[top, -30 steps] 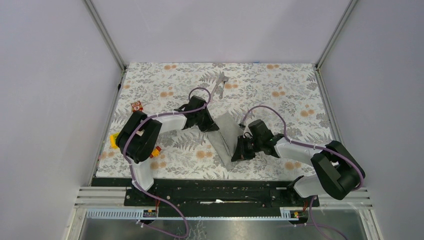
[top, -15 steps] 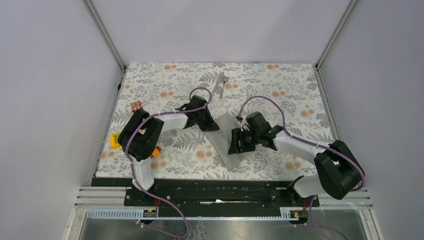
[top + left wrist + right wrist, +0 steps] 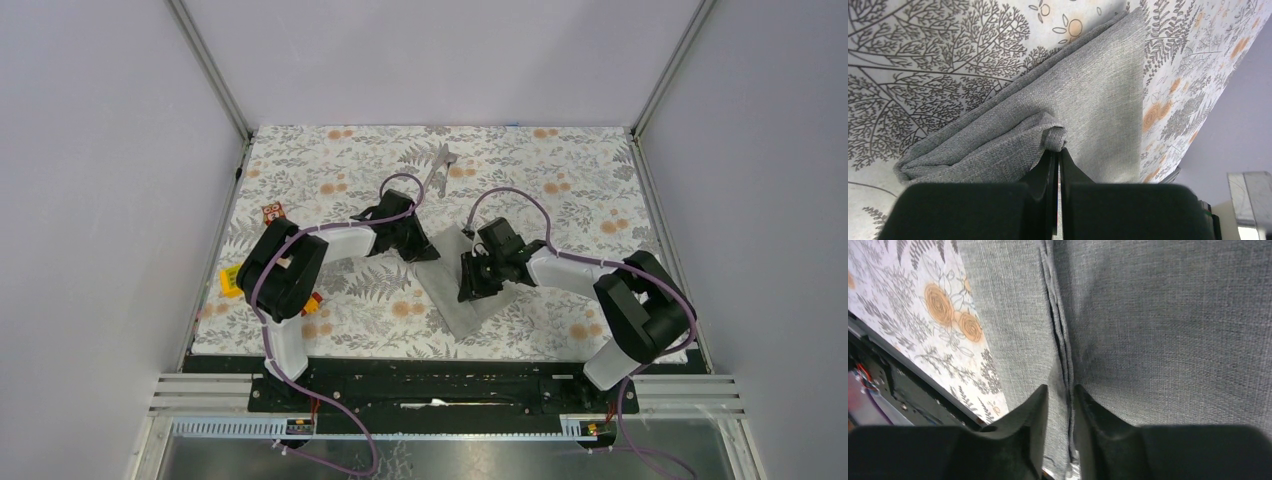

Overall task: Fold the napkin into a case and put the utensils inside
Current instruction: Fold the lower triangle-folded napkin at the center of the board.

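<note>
**Left gripper** point(image 3: 1058, 153): clenched on a bunched corner of the napkin point(image 3: 1093, 95). The cloth rolls into a small knot directly ahead of the fingertips. The napkin is plain mid-grey woven fabric, matte, folded into a layered strip. It lies flat on the floral-printed tablecloth point(image 3: 923, 60) and extends ahead and to the right of this claw.

**Right gripper** point(image 3: 1060, 397): the black tapered fingers point(image 3: 1035, 412) stand narrowly apart, astride a raised fold ridge of the napkin that runs straight ahead of the claw. Whether they pinch the ridge cannot be determined.

**Utensils** point(image 3: 437, 166): slim, silver, lying on the tablecloth well beyond the left gripper, apart from the napkin.
</note>
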`<act>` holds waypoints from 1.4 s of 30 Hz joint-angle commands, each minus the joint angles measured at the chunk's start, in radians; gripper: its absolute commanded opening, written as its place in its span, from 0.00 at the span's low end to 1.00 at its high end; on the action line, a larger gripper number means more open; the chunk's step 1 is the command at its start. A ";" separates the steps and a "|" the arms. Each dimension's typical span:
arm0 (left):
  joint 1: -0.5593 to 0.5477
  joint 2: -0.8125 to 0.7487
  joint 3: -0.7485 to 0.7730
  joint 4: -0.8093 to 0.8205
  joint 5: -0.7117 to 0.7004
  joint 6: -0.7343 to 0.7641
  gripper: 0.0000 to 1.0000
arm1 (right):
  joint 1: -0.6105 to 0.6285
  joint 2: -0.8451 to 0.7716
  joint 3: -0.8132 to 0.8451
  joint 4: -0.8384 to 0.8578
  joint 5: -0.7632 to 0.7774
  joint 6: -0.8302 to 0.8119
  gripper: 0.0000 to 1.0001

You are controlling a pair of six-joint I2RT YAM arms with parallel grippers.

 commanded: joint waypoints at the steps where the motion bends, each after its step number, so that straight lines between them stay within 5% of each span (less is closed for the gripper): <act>1: -0.001 0.014 0.052 0.047 0.022 0.010 0.00 | -0.004 0.022 0.057 0.027 0.030 -0.007 0.24; 8: -0.001 0.020 0.069 0.038 0.034 0.018 0.01 | -0.005 0.010 0.031 0.031 0.103 0.012 0.04; 14: -0.001 -0.048 0.065 0.031 0.067 0.015 0.32 | -0.005 0.014 0.035 0.027 0.134 0.008 0.00; 20: 0.036 -0.181 0.059 -0.026 0.094 0.057 0.42 | -0.006 0.019 0.038 0.027 0.136 0.003 0.00; 28: 0.145 -0.134 0.049 -0.015 0.194 0.082 0.03 | -0.007 0.013 0.032 0.041 0.125 0.013 0.00; 42: 0.139 0.001 -0.032 0.253 0.257 -0.037 0.00 | -0.005 0.013 0.037 0.036 0.119 0.013 0.00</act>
